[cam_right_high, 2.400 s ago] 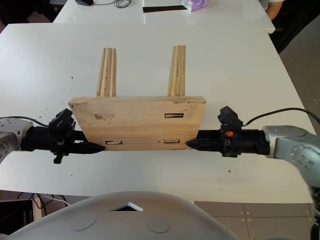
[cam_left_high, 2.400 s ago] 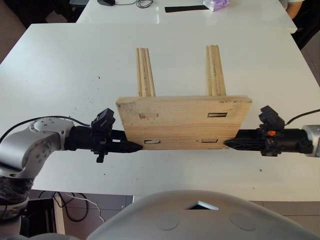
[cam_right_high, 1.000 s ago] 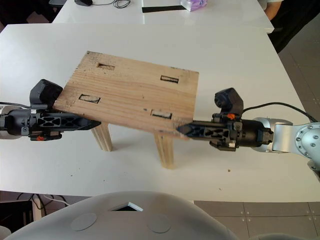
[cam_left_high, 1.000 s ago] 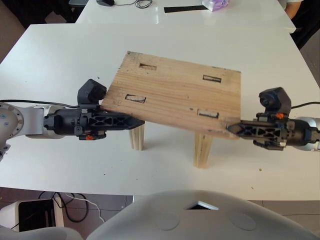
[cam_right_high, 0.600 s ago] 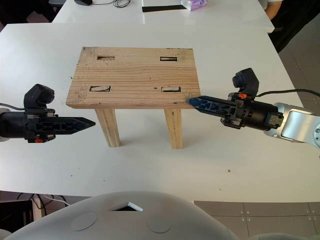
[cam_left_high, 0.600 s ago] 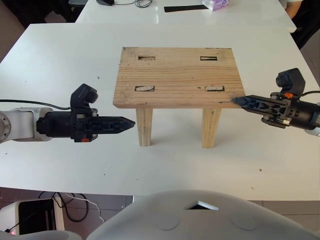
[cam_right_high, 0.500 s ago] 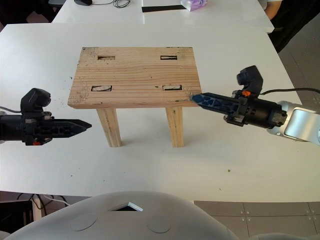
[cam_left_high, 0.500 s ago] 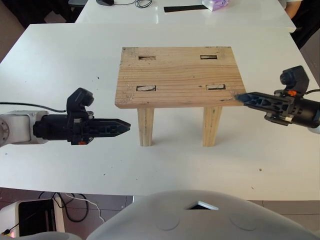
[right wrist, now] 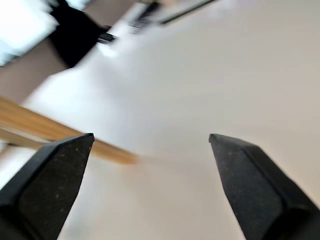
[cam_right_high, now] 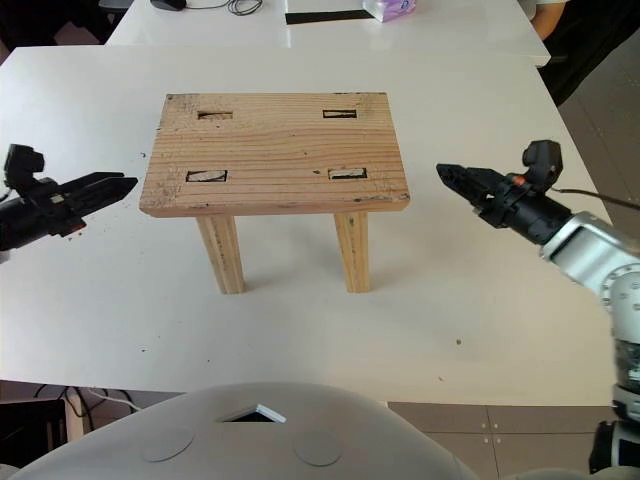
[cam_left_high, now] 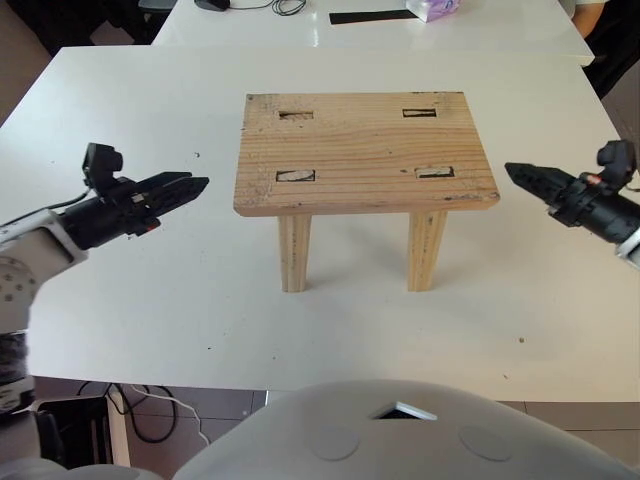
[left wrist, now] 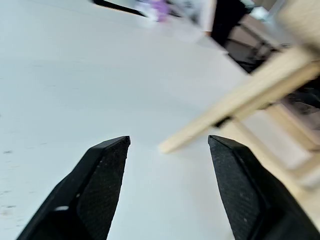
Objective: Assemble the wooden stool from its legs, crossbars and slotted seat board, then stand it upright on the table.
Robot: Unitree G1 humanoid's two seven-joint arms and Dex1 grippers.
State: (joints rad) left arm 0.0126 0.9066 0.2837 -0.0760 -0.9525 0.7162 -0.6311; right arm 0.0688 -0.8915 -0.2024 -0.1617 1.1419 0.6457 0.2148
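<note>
On the table, the wooden stool is standing upright; the left hand and right hand, both released, are backing away toward nine and three o'clock, suggesting completion.

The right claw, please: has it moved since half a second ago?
Yes. The right claw has pulled back to the robot's right, away from the seat board; it was at the board's near right corner before and now stands clear of it.
</note>
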